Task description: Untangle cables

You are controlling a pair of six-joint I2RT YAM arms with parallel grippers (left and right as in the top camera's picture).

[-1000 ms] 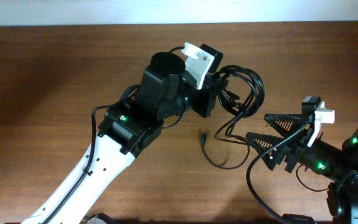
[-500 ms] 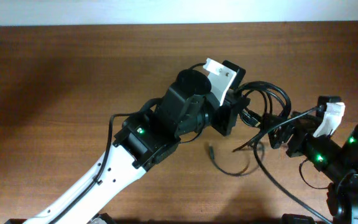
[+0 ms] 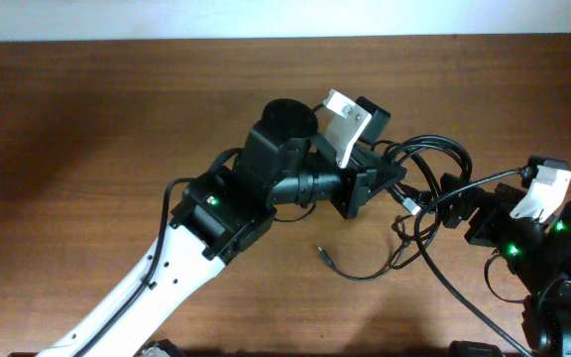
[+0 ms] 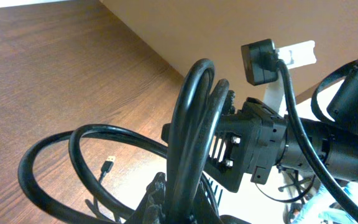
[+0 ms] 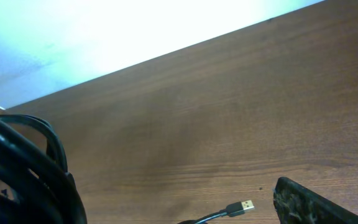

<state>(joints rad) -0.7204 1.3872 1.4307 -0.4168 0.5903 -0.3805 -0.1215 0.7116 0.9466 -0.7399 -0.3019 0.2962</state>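
The cables [image 3: 442, 151] are thin black cords looped in a tangle at centre right of the overhead view. My left gripper [image 3: 389, 184] is shut on a bundle of their loops. In the left wrist view the loops [image 4: 191, 118] rise straight out of the jaws [image 4: 188, 202]. One loose cord trails toward the front and ends in a small plug [image 3: 322, 253], which also shows in the left wrist view [image 4: 107, 167] and the right wrist view [image 5: 246, 205]. My right gripper [image 3: 442, 210] is open just right of the tangle. One of its fingers [image 5: 309, 202] shows, with cable loops [image 5: 30, 174] at its left.
The brown wooden table [image 3: 87, 129] stretches bare to the left and front. The left arm's white and black body [image 3: 216, 213] crosses the middle diagonally. The right arm's base [image 3: 563, 258] sits at the right edge. A pale wall [image 5: 104, 31] lies beyond the far edge.
My left gripper has carried the cable bundle to the right and turned. My right gripper has drawn in toward the tangle, still wide open. The loose plug end has stayed near the front.
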